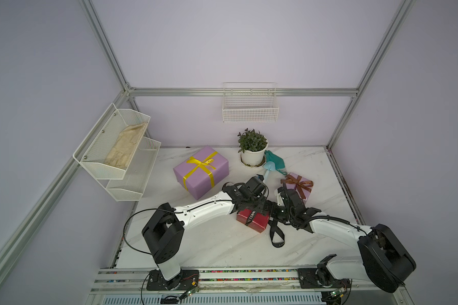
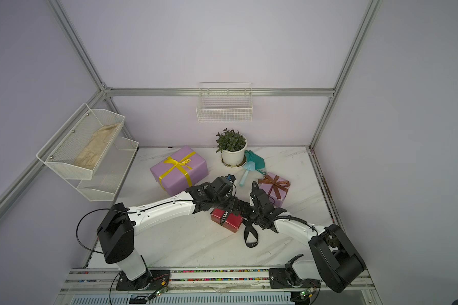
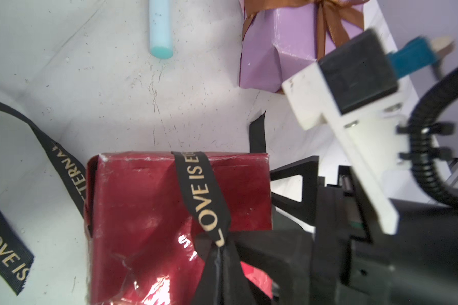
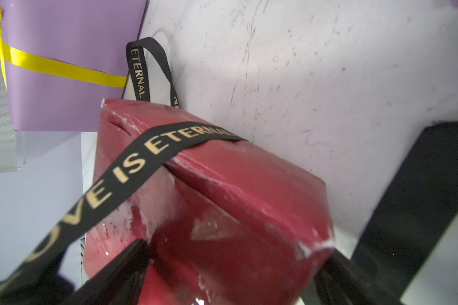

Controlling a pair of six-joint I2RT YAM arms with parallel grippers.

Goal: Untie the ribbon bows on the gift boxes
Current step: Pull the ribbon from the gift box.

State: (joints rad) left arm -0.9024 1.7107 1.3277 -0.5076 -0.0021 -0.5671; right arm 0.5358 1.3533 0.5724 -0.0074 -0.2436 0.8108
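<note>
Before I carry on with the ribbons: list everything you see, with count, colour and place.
large lilac box: 1, lilac, rear left of the table
yellow bow: 1, yellow, tied on it
small lilac box: 1, lilac, right
brown bow: 1, brown, tied on it
red box: 1, glossy red, centre
black ribbon: 1, black with gold lettering, across the red box, loose loop on the table
potted plant: 1, green in a white pot, rear
cloth: 1, teal, beside the pot
scoop: 1, pale blue, beside the cloth
wire basket: 1, white, back wall
mesh rack: 1, white, left wall
beige cloth: 1, upper tier
table: 1, white marble
left pincer: shut on the black ribbon
right pincer: open, astride the red box
</note>
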